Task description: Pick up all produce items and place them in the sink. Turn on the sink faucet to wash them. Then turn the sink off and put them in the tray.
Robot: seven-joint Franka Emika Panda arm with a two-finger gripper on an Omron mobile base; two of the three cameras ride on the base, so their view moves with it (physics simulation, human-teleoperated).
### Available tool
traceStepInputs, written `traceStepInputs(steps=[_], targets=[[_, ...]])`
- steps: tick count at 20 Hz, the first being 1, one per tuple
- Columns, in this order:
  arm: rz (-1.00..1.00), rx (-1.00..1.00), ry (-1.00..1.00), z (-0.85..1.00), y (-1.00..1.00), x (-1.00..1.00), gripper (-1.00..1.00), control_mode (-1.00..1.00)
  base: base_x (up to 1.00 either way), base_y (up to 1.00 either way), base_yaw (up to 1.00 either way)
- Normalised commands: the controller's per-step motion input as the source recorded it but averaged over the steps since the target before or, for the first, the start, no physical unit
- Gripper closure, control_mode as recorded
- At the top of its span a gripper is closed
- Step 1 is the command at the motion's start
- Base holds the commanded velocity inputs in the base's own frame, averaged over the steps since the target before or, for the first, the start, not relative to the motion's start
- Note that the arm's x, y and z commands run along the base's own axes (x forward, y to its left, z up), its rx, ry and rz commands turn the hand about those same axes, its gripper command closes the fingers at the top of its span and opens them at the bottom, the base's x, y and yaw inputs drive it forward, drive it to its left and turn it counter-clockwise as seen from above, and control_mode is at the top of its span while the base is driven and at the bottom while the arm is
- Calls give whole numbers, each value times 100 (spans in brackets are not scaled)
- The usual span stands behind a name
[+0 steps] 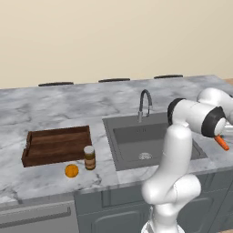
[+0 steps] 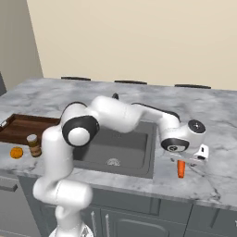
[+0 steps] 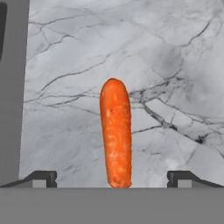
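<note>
The carrot-like piece [image 3: 116, 135] lies on the grey marble counter to the right of the sink [image 1: 136, 139], and it also shows as an orange-red carrot [image 2: 181, 169] near the front edge. My gripper [image 3: 113, 179] hovers just above it, open, one fingertip [image 3: 41, 178] on each side of its near end and not touching it. The round orange fruit [image 1: 71, 170] rests on the counter left of the sink, beside the tray [image 1: 54, 145]. The gooseneck faucet [image 1: 144, 103] stands behind the basin.
A brown jar [image 1: 89, 157] with a pale lid stands between the orange fruit and the sink. The counter's front edge runs close to the carrot [image 1: 222, 142]. My white arm reaches across over the sink [image 2: 115, 148].
</note>
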Motion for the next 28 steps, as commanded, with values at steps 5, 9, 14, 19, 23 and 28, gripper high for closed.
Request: traceStepInputs(steps=[5, 9, 14, 19, 23, 28], targets=[[2, 0, 0, -15, 0, 4, -100, -100, 0, 0, 0], [0, -4, 2, -33, 11, 1, -100, -100, 0, 0, 0], [0, -5, 4, -27, 19, 8, -100, -100, 0, 0, 0], [0, -5, 3, -23, 18, 6, -100, -100, 0, 0, 0], [0, -2, 2, -21, 6, 1, -100, -100, 0, 0, 0], [2, 0, 1, -14, 0, 9, -100, -100, 0, 0, 0]])
